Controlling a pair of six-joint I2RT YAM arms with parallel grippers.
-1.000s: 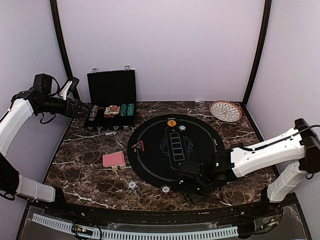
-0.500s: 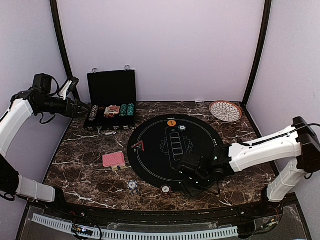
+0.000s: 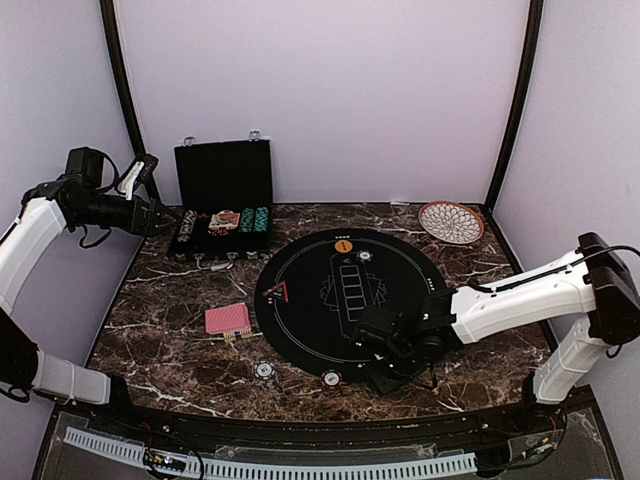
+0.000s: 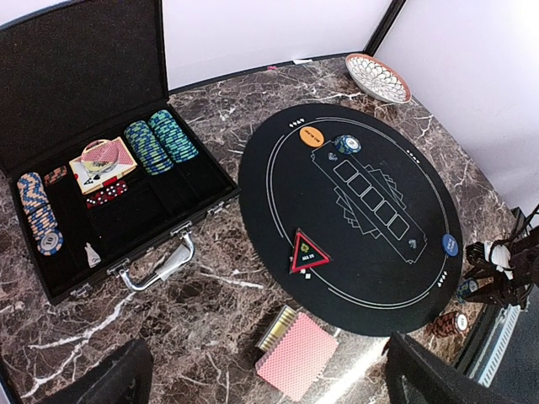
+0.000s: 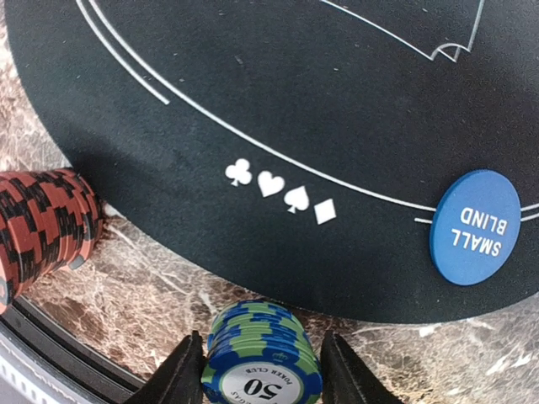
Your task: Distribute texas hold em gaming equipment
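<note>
A stack of blue and green poker chips stands on the marble just off the black mat's near edge. My right gripper is shut on it, one finger against each side; from above that gripper is low at the mat's front rim. A red chip stack stands to its left. The blue marker disc lies on the mat. The red triangle, orange disc and one chip also lie on the mat. Red-backed cards lie left of it. My left gripper hovers open, high at the left.
An open black case at the back left holds chip rows, cards and dice. A patterned wicker plate sits at the back right. Another chip stack stands near the front edge. The round mat fills the middle.
My right arm has slid a little to the left along the mat's front rim, and its jaws have narrowed around the blue and green stack. The left arm has not moved.
</note>
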